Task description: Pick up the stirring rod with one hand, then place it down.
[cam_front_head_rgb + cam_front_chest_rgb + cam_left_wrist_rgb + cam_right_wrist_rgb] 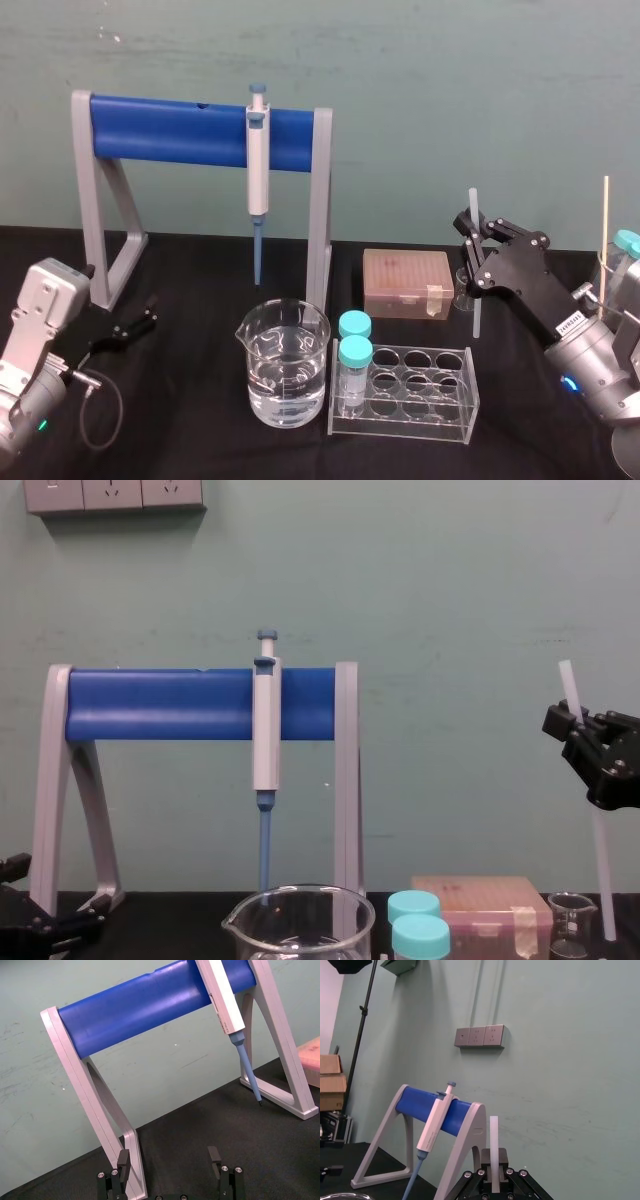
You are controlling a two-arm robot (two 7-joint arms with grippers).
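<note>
The stirring rod is a thin translucent-white stick standing nearly upright at the right of the table. My right gripper is shut on its upper part. The chest view shows the rod running down from the right gripper to beside a small glass beaker. Whether its lower end touches the table I cannot tell. In the right wrist view the stirring rod sticks up between the right gripper's closed fingers. My left gripper rests open low at the left, its fingers spread by the stand's foot.
A grey stand with a blue bar holds a pipette at the back. A large beaker of water, a clear tube rack with two capped tubes and a pink tip box fill the middle. A thin wooden stick stands far right.
</note>
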